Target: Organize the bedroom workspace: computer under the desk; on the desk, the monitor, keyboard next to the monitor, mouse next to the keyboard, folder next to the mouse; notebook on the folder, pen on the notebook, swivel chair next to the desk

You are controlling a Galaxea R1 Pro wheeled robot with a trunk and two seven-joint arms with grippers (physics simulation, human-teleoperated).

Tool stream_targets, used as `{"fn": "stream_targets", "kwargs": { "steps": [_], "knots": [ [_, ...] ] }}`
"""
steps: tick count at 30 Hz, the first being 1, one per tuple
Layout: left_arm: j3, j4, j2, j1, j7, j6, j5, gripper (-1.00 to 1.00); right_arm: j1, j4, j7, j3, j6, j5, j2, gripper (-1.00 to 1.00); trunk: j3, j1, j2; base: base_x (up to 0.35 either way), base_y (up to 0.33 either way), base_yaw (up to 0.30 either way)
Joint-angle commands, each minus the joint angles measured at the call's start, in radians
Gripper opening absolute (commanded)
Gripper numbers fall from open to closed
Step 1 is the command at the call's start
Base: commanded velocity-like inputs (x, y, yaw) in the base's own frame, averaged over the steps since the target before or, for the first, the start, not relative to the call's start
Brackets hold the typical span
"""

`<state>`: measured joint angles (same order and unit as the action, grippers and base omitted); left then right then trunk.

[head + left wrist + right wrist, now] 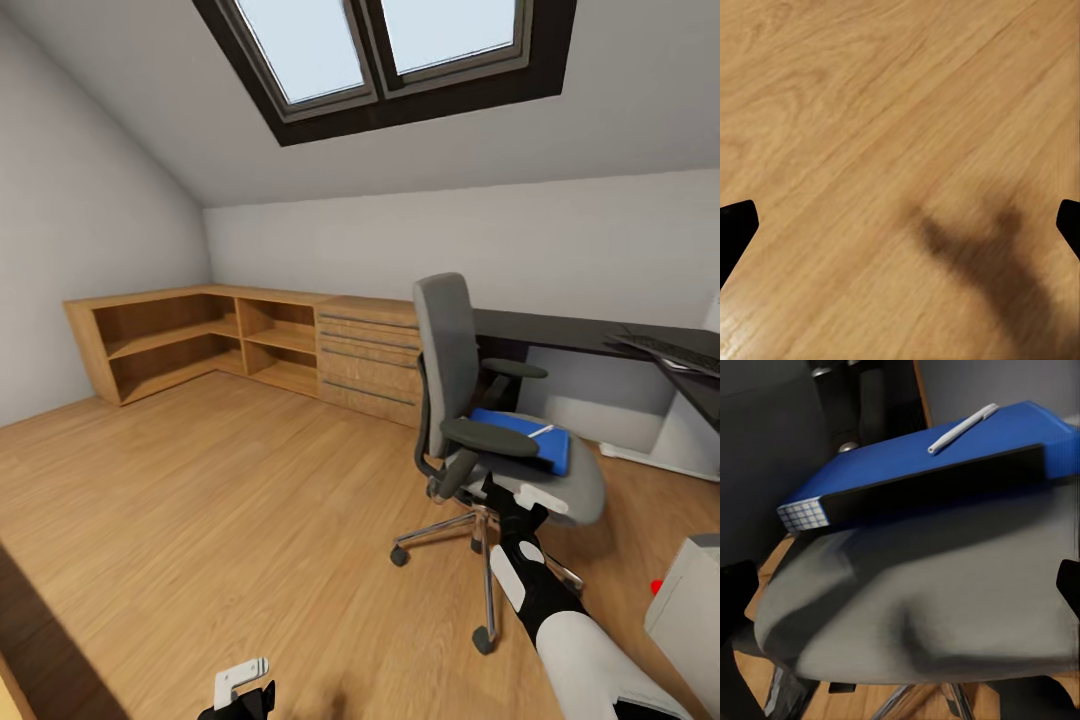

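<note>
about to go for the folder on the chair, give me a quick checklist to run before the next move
1. Bright blue flat folder lies on the grey seat of the swivel chair: ok.
2. Thin whitish pen rests loose on top of the folder and may roll off if it is lifted: not ok.
3. Right gripper sits at the front edge of the seat, facing the folder's black spine: ok.
4. Right gripper open wide enough, fingertips at the wrist view's edges: ok.
5. Left gripper low over the wooden floor, out of the way: ok.
6. Free space on the glossy black desk for the folder: cannot tell.
</note>
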<state>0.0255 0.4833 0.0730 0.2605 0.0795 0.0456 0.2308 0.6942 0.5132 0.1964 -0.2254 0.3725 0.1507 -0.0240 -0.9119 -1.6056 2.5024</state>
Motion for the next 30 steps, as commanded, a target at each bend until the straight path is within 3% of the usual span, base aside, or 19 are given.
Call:
{"fn": "stream_targets", "kwargs": {
  "steps": [1, 22, 30],
  "knots": [
    [0.002, 0.000, 0.001, 0.000, 0.000, 0.002, 0.005, 1.00, 0.001, -0.001, -0.003, -0.002, 0.005, 0.009, -0.001, 1.00, -0.001, 0.000, 0.000, 0.000, 0.000, -0.115],
    [0.002, 0.000, 0.001, 0.000, 0.001, 0.003, 0.005, 1.00, 0.001, -0.001, -0.005, -0.002, 0.005, 0.008, 0.002, 1.00, 0.016, 0.000, 0.000, 0.000, 0.000, -0.195],
    [0.002, 0.000, 0.001, 0.000, 0.001, 0.002, 0.005, 1.00, 0.001, -0.001, -0.012, -0.002, 0.005, 0.006, 0.006, 1.00, 0.018, 0.000, 0.000, 0.000, 0.000, -0.062]
  ]
}}
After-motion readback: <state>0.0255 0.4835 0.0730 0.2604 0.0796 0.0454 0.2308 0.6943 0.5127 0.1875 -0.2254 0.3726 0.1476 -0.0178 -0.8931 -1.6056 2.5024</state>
